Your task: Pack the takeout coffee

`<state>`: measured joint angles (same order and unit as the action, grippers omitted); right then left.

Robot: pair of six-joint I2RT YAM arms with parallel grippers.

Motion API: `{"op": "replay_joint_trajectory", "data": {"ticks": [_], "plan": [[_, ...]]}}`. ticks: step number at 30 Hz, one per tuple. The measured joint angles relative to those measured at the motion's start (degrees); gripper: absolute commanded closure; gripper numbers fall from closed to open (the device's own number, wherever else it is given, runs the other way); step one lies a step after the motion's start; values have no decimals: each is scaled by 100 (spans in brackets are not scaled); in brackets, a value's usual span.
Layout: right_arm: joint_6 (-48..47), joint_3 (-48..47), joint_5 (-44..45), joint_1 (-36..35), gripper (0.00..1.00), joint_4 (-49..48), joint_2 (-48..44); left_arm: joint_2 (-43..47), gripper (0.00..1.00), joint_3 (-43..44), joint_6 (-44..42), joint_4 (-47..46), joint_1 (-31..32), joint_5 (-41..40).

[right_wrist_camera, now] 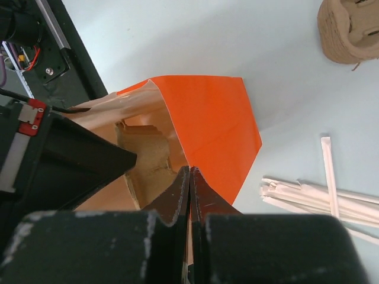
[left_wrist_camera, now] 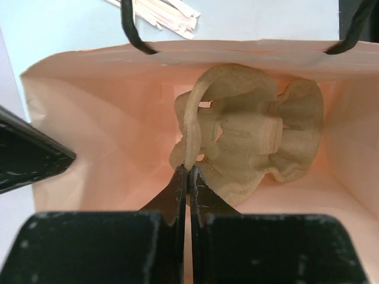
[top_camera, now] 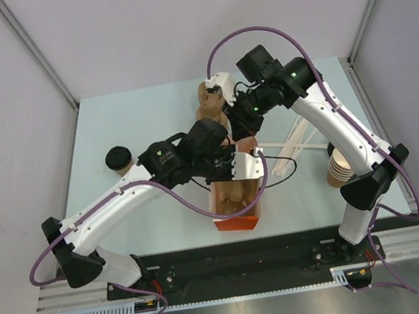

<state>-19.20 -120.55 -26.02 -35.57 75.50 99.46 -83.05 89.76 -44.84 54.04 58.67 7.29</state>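
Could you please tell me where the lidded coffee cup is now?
In the top view, the lidded cup stands on the table, left of the orange bag.

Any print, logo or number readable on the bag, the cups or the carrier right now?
None can be read.
The orange bag, the lidded coffee cup, the cup stack and the pulp carrier show plain surfaces with no print in these views.
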Motion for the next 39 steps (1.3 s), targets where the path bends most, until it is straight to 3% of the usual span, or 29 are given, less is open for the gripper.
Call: {"op": "replay_joint_trajectory", "data": {"ticks": [16,18,24,39], "plan": [[-35,0,-192,-35,100,9,0,-269,99,-433,42,-269,9,-258],[-39,0,-212,-35,100,9,0,-313,94,-435,42,-291,9,-264],[-87,28,-291,-17,100,9,0,-393,63,-459,103,-380,4,-356],[-103,74,-339,157,100,28,0,-223,41,321,146,-323,4,-374]]}}
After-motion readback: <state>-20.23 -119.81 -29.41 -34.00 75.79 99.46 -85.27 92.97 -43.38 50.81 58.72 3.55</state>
